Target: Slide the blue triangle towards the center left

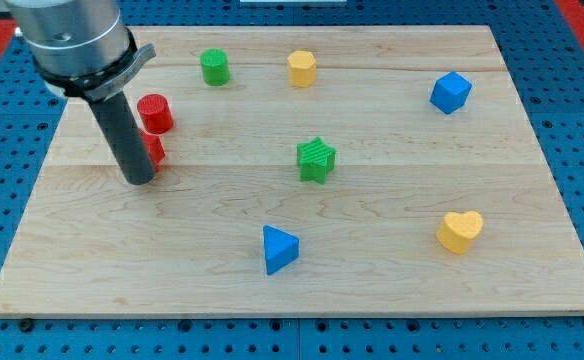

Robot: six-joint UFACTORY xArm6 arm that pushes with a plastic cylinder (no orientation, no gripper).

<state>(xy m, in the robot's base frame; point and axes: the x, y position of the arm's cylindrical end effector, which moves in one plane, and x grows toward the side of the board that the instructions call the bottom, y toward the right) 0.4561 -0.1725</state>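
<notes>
The blue triangle (279, 248) lies on the wooden board (392, 290) near the view's bottom middle. My tip (138, 180) rests on the board at the view's left, well up and to the left of the blue triangle. It stands right beside a red block (155, 151) that the rod partly hides, with a red cylinder (155, 113) just above it.
A green cylinder (214, 67) and a yellow block (302, 68) sit near the view's top. A green star (316, 159) is at the centre. A blue cube (450, 92) is at the top right and a yellow heart (459, 231) at the lower right.
</notes>
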